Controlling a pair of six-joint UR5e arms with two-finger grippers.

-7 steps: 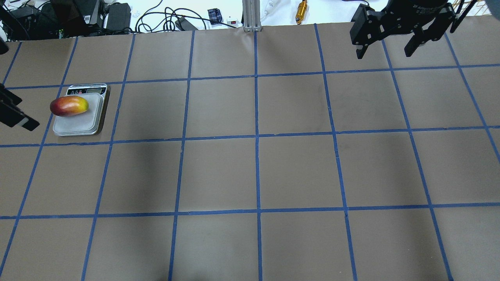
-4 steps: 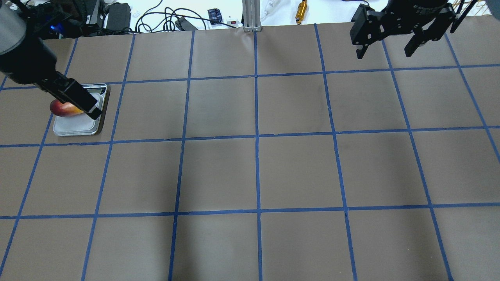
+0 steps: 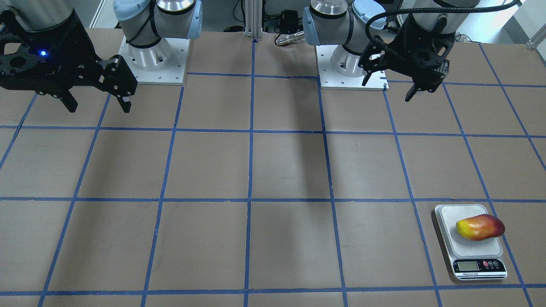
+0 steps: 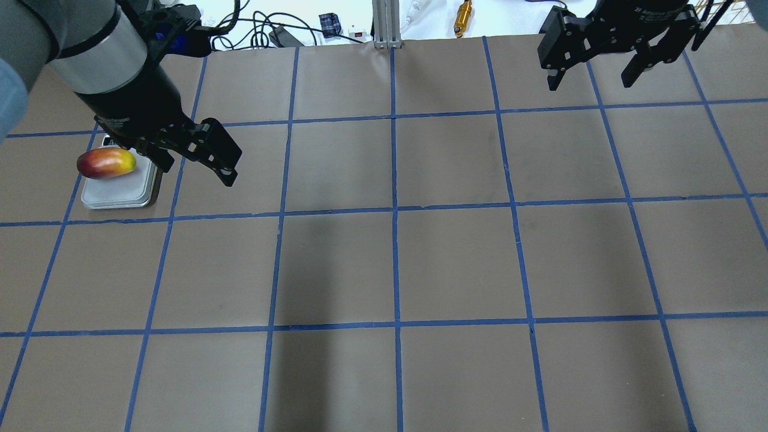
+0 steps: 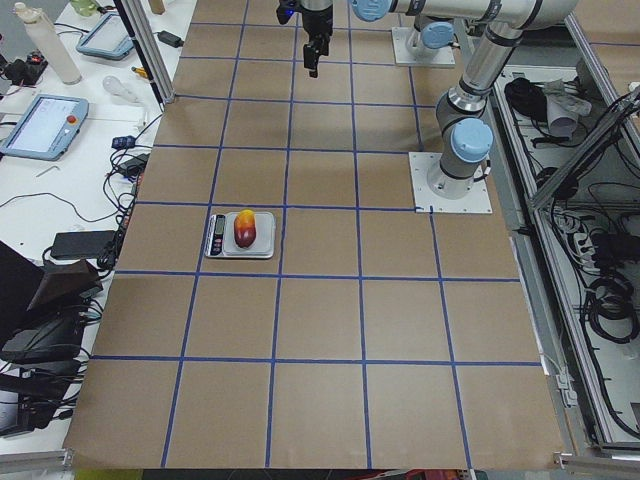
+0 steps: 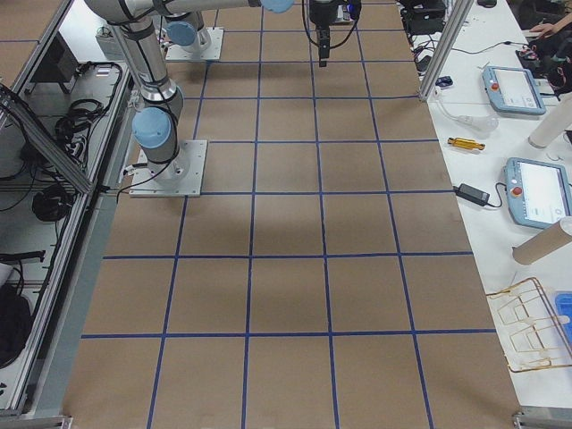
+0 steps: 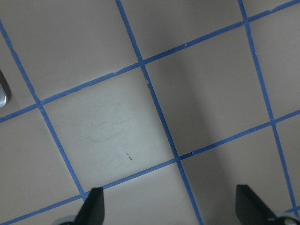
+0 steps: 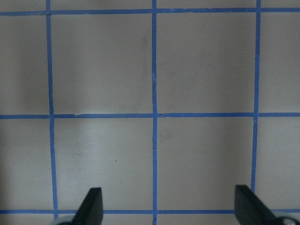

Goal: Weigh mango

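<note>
The mango (image 4: 106, 162), yellow at one end and red at the other, lies on its side on the silver scale (image 4: 117, 193) at the table's left. It also shows in the front-facing view (image 3: 480, 227) on the scale (image 3: 469, 248), above the display. My left gripper (image 4: 195, 168) is open and empty. It hangs raised, just right of the scale in the overhead view and apart from the mango. In the front-facing view the left gripper (image 3: 389, 88) sits near its base. My right gripper (image 4: 589, 83) is open and empty at the far right; it also shows in the front-facing view (image 3: 99, 106).
Brown paper with a blue tape grid covers the table. Cables, boxes and a gold tool (image 4: 462, 17) lie beyond the far edge, beside an aluminium post (image 4: 384, 24). The two arm bases (image 3: 155, 55) stand at the robot's side. The left wrist view catches the scale's corner (image 7: 2, 91).
My left arm has swept in from the left edge, passed over the scale, and now hangs to its right. The mango and the right arm have not moved.
</note>
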